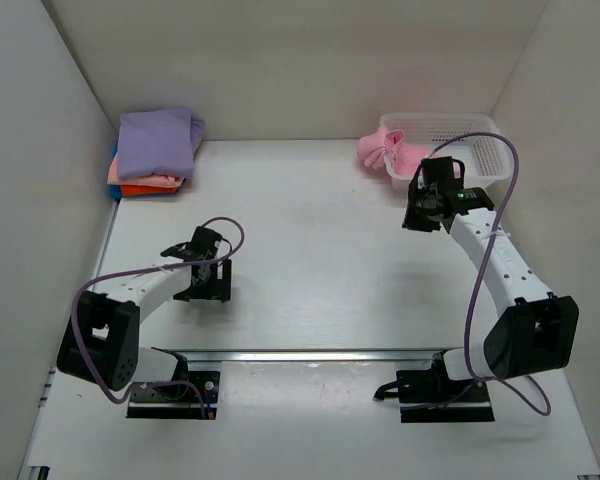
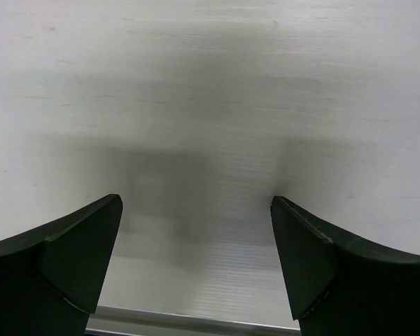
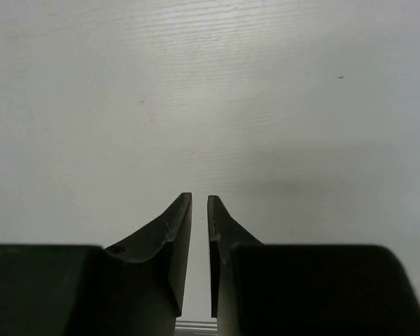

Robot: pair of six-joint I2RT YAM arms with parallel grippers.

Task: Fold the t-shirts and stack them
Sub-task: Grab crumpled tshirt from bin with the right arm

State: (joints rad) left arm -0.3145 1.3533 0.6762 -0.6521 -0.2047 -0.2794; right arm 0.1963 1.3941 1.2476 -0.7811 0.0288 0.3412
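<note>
Status from my end.

Folded stack sits in the far-left corner of the table (image 1: 310, 250), against the side wall. Lavender shirt (image 1: 158, 143) is on top: soft, thick fold, rounded corners, a bit wider than deep, long axis roughly left-right and skewed slightly. Under it only the edges show at the near-left: salmon shirt (image 1: 130, 180), then orange shirt (image 1: 148, 190), with a blue one at the bottom. I can't tell which way any collar faces.

Pink shirt (image 1: 380, 150) is far right, unfolded and bunched into a lump. It's draped over the left rim of the basket (image 1: 475, 128) with part hanging outside, close to the table. No clear long axis, no collar direction readable. The basket is white plastic mesh, rectangular, in the far-right corner.

Left gripper (image 1: 202, 285) is low over bare table, well apart from the stack. Its dark fingers (image 2: 70, 245) stand wide apart with nothing between them, and the aluminium rail (image 2: 196, 323) shows behind the tips.

Right gripper (image 3: 199, 199) sits just near of the basket and beside the pink shirt, not touching it. Fingers are together, only a sliver of gap, holding nothing. Under it is matte white table with fine streaks. A purple cable (image 1: 515, 190) loops over that arm.
</note>
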